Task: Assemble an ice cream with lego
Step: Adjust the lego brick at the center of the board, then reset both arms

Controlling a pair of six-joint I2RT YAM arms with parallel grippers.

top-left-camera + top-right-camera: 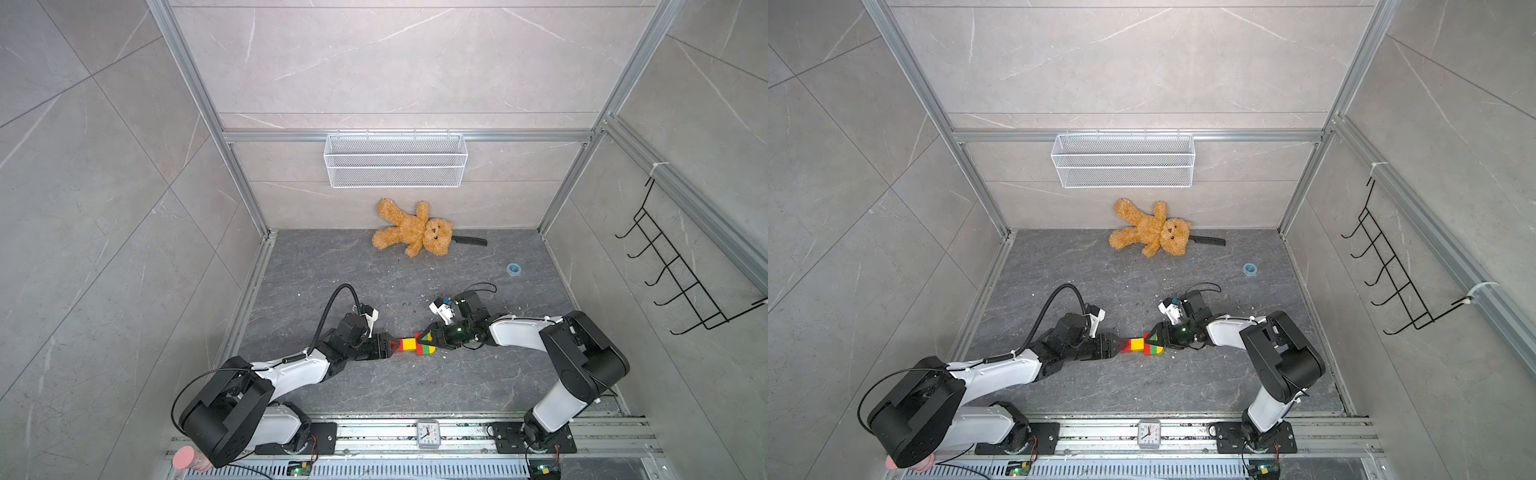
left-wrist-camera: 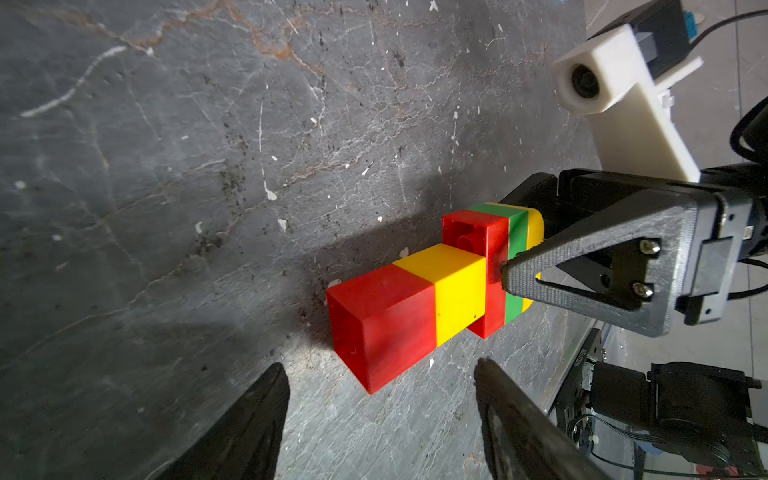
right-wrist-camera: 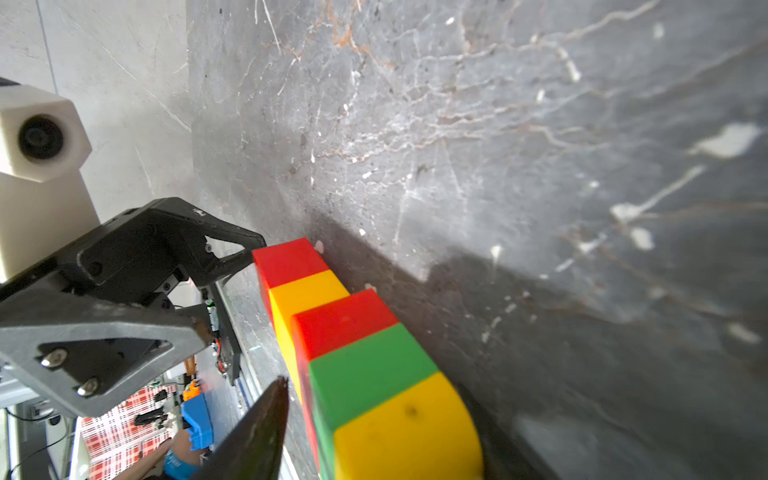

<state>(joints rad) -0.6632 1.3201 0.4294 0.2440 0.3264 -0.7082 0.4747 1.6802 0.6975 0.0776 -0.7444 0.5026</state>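
Your lego ice cream (image 1: 413, 345), a popsicle of red, yellow and green plastic bricks, lies on its side on the dark grey stone tabletop (image 1: 415, 386) between the two arms. Its narrow red-and-yellow stem points at your left gripper (image 1: 393, 345) and its rounded yellow head at your right gripper (image 1: 426, 341). Your left claw is spread, with the red stem end just at its mouth. Your right claw straddles the head with its jaws parted. In the right wrist view one finger (image 3: 266, 424) stands a sliver off the bricks and the other is hidden. The brown plush teddy bear (image 1: 415, 228) lies well apart by the back wall.
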